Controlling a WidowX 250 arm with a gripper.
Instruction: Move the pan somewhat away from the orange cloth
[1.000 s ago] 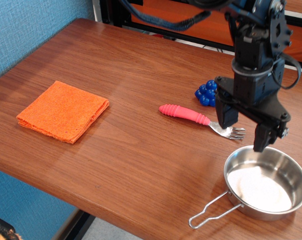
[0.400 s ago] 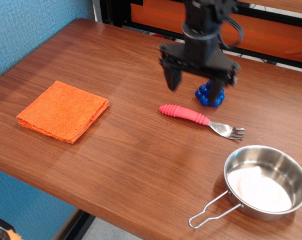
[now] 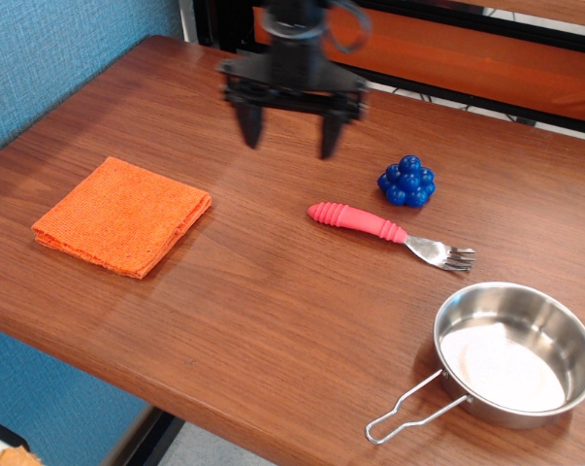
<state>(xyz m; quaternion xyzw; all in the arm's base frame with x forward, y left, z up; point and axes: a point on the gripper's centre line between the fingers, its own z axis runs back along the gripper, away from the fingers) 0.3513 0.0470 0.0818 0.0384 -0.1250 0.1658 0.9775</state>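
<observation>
The shiny steel pan (image 3: 515, 354) sits at the table's front right corner, its wire handle pointing toward the front edge. The orange cloth (image 3: 121, 216) lies folded at the left side of the table, far from the pan. My gripper (image 3: 289, 143) hangs open and empty above the table's back middle, between the cloth and the pan, touching nothing.
A pink-handled fork (image 3: 389, 234) lies just behind the pan. A blue berry-like toy (image 3: 406, 182) sits behind the fork. The wooden table (image 3: 243, 311) ends close to the pan at the front and right. A blue wall stands at the left.
My gripper has left the pan's back rim, risen and swept left and back across the table, open throughout. The pan, fork and cloth have not moved.
</observation>
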